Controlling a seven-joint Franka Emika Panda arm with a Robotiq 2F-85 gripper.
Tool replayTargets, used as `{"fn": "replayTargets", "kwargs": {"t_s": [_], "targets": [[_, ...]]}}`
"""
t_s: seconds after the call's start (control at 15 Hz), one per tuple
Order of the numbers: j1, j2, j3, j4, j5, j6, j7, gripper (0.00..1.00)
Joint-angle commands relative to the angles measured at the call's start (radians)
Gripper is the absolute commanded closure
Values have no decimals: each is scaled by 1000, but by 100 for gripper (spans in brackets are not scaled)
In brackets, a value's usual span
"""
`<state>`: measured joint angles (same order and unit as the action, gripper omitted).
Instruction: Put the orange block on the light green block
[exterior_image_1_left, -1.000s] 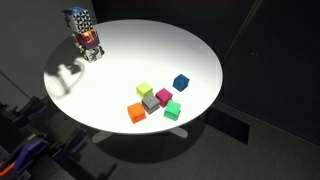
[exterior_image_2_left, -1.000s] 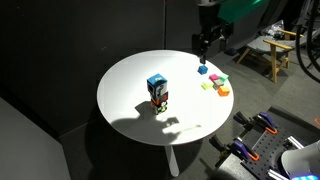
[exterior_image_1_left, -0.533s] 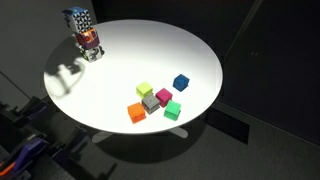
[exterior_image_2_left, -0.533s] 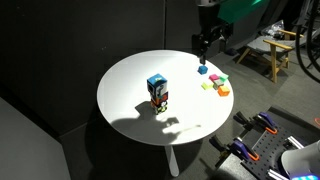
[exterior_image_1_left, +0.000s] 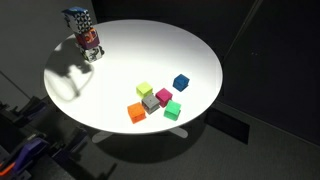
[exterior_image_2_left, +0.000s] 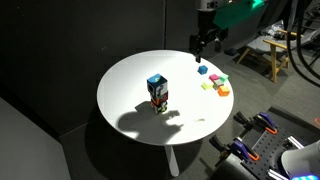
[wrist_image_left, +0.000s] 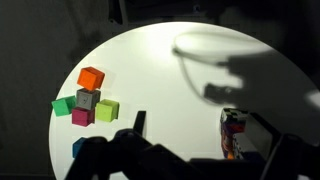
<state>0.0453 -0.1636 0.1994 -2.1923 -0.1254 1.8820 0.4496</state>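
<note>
Gripper (exterior_image_2_left: 203, 44) hangs high over the table (exterior_image_1_left: 120, 60), jaws spread, holding nothing. Orange block (exterior_image_1_left: 136, 112) sits in the cube cluster near the table edge; light green block (exterior_image_1_left: 145, 90) is close beside it.

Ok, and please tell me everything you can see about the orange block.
The orange block is a small bright orange cube with plain, smooth-looking faces; its material cannot be told. It sits flat on the white round table, near the edge, at one end of the cluster of coloured cubes. The grey block is its closest neighbour, so close that contact cannot be judged. Nothing lies on it and nothing holds it.
</note>
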Motion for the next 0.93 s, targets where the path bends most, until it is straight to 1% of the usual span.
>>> {"fn": "replayTargets", "kwargs": {"t_s": [0.0,0.33,0.67,0.87], "targets": [[1,2,-38,-48,-34,114,-22,0],[-21,2,-92,-131,-65,300,-59,0],[-46,8,-153,-199,-39,446,-180,0],[-59,27,-188,-215,-2,493,-257,0]]}}
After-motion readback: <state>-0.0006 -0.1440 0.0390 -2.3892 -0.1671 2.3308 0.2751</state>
